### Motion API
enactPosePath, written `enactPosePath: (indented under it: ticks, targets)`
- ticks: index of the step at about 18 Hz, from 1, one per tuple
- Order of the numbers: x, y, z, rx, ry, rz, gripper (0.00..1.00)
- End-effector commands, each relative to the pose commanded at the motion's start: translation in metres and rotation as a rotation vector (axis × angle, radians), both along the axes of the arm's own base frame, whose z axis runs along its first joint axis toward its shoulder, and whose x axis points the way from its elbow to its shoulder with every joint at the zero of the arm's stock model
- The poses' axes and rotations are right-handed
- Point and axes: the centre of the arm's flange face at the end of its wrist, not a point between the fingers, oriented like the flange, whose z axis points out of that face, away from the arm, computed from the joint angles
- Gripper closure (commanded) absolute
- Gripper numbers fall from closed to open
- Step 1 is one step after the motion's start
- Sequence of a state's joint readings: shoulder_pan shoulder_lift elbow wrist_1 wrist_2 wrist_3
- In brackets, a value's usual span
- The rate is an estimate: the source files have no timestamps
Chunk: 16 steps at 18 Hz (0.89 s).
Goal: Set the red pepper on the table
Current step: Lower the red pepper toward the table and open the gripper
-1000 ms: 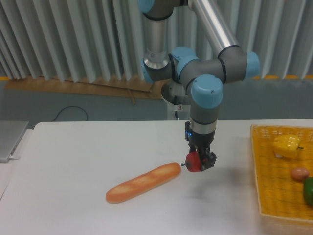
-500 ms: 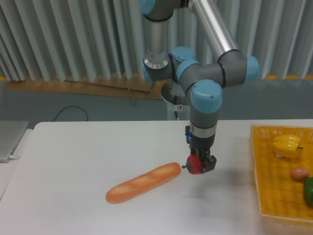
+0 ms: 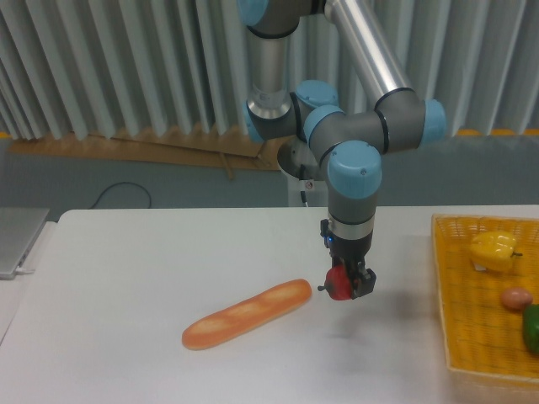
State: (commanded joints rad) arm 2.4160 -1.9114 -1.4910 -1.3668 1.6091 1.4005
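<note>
At the far left edge a grey flat slab [image 3: 18, 240], perhaps a closed laptop, lies beside the table [image 3: 135, 286], a broad matte white top with a rounded corner, smooth enough to take a faint shadow. On it, left of centre, lies the baguette [image 3: 247, 314], a long golden-orange loaf with pale slashes and a sheen that suggests plastic; it sits diagonally, its right tip near the gripper but not touching it.

The gripper [image 3: 343, 284] hangs point-down from the arm's grey and blue wrist, its dark fingers clamped on the red pepper [image 3: 338, 283]. The pepper is small, round and glossy, with a dark stem poking out to the left. It appears to sit a little above the table, judging by the soft shadow lower down, though the gap is hard to read from this angle. Holding it low and on its side over bare surface just right of the loaf suits setting it down without a drop.

At the right, the yellow woven basket tray [image 3: 455, 320] holds a yellow pepper [image 3: 494, 250], a small brownish round item [image 3: 516, 298] and a green vegetable [image 3: 531, 328], well apart from the gripper.
</note>
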Motion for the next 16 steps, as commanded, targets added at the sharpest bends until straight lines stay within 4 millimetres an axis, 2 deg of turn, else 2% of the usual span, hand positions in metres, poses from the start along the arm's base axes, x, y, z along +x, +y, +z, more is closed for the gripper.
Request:
enactPosePath:
  ticks: [16]
  targets:
    - [0.0002,-0.0039,0.0101,-0.004,0.024,0.002,0.0]
